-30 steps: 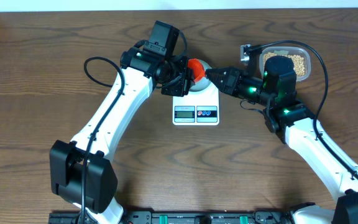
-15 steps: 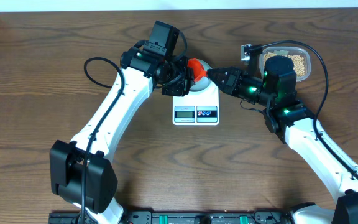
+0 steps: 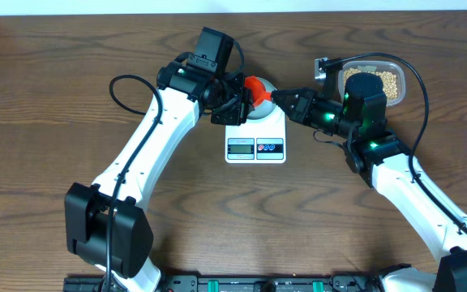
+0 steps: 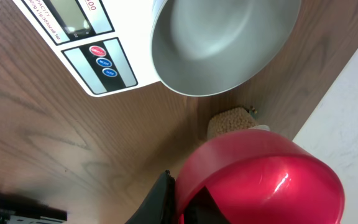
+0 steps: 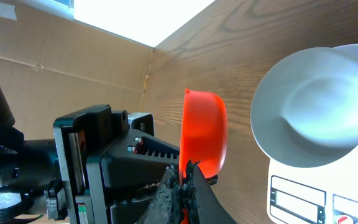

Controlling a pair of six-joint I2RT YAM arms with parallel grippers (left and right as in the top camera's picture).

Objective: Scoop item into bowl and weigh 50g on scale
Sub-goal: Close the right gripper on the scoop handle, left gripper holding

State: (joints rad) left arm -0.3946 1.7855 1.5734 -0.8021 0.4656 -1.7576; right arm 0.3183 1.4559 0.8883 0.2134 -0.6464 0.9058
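Where overhead hides grips, wrist views show left fingers (image 4: 159, 200), right fingers (image 5: 178, 191) pinching scoop (image 5: 205, 132).

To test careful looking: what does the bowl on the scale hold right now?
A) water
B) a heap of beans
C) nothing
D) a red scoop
C: the bowl on the scale shows a bare, smooth inside in both wrist views.

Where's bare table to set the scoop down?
Bare table in front of the scale, between the left arm and right arm; also the wide stretch outside the left arm. Crowded: the scale's far end, where left claw and right claw meet at the red scoop by the bowl, and beside the bean tub.
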